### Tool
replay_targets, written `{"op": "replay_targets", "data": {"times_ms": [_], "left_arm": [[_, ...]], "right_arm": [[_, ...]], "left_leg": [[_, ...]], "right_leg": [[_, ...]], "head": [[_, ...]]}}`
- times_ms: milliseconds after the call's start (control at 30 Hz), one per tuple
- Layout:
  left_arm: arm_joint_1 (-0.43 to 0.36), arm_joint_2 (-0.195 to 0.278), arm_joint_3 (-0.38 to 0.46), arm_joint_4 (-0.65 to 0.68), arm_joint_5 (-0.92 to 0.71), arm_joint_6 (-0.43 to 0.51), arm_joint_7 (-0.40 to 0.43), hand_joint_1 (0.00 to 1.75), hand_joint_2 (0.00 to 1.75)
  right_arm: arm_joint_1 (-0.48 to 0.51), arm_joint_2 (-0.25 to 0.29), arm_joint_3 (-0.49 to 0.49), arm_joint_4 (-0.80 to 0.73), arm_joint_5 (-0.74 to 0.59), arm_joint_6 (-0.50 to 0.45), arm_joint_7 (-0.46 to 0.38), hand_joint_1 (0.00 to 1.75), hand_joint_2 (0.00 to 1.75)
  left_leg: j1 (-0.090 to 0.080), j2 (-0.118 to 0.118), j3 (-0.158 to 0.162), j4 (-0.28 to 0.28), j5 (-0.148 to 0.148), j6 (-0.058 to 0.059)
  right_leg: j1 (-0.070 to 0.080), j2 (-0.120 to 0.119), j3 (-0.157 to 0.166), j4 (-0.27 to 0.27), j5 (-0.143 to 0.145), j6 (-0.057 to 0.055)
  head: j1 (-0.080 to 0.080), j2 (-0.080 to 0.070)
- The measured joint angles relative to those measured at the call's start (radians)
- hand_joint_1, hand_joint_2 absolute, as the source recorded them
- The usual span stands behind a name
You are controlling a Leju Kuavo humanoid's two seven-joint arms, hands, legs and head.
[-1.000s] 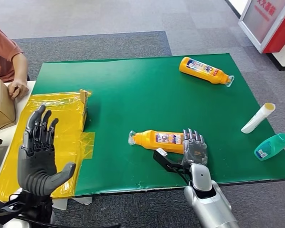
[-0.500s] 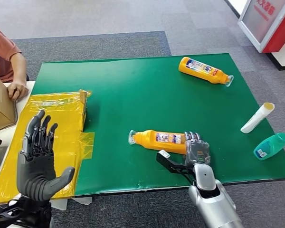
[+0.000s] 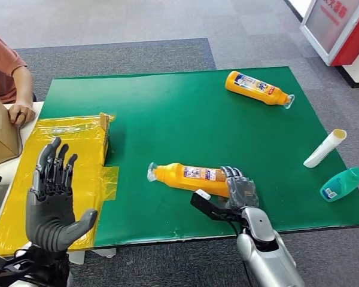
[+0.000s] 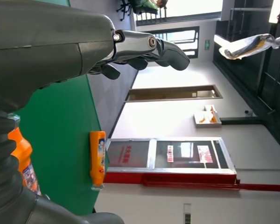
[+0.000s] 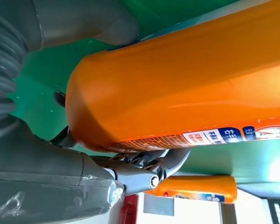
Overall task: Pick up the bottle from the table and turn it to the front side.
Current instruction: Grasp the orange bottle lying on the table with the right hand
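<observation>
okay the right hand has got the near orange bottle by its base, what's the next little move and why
Probably lift it slightly off the green mat. The right hand grips the base of the near orange plastic bottle, which seems to lie low over the mat, label up; turning it needs clearance.

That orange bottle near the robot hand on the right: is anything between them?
Nothing visible. The right robot hand already grips the base end of the orange bottle, which lies on the green mat.

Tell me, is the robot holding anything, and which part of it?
Yes. The right hand grips the orange bottle by its bottom end, opposite the cap. The left hand holds nothing.
</observation>
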Motion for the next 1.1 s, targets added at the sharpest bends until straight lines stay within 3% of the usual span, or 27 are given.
{"op": "replay_targets", "data": {"times_ms": [233, 500, 767, 933, 1100], "left_arm": [[0.002, -0.002, -0.004, 0.006, 0.007, 0.009, 0.004, 0.00, 1.75], [0.013, 0.001, -0.004, 0.017, 0.029, 0.027, -0.005, 0.00, 1.75], [0.027, 0.006, -0.004, 0.025, 0.010, 0.119, -0.083, 0.00, 1.75], [0.024, 0.015, 0.001, 0.028, 0.122, 0.101, -0.087, 0.00, 1.75], [-0.020, 0.020, 0.023, 0.069, 0.193, 0.066, -0.067, 0.00, 1.75]], "right_arm": [[0.036, 0.000, 0.000, -0.077, -0.174, -0.016, -0.072, 1.75, 1.75], [0.063, 0.012, -0.026, -0.151, -0.559, 0.047, -0.226, 1.75, 1.75], [0.088, 0.043, -0.081, -0.218, -0.916, 0.123, -0.346, 1.75, 1.75], [0.105, 0.051, -0.089, -0.271, -1.039, 0.163, -0.404, 1.75, 1.75], [0.106, 0.069, -0.068, -0.314, -1.078, 0.168, -0.444, 1.75, 1.75]], "left_leg": [[0.000, 0.000, 0.000, 0.000, 0.000, 0.000], [0.000, 0.000, 0.000, 0.000, 0.000, 0.000], [0.000, 0.000, 0.000, 0.000, -0.001, 0.000], [0.000, 0.000, -0.001, 0.000, -0.001, 0.000], [0.000, 0.000, 0.000, 0.000, 0.000, 0.000]], "right_leg": [[0.000, 0.000, 0.000, 0.000, -0.001, 0.000], [0.000, 0.000, 0.000, 0.000, -0.001, 0.000], [0.000, 0.000, 0.000, 0.000, -0.001, 0.000], [0.000, 0.000, 0.000, 0.000, -0.001, 0.000], [0.000, 0.000, 0.000, 0.000, -0.001, 0.000]], "head": [[0.000, 0.000], [0.000, 0.000], [0.000, 0.000], [0.000, 0.000], [0.000, 0.000]]}}
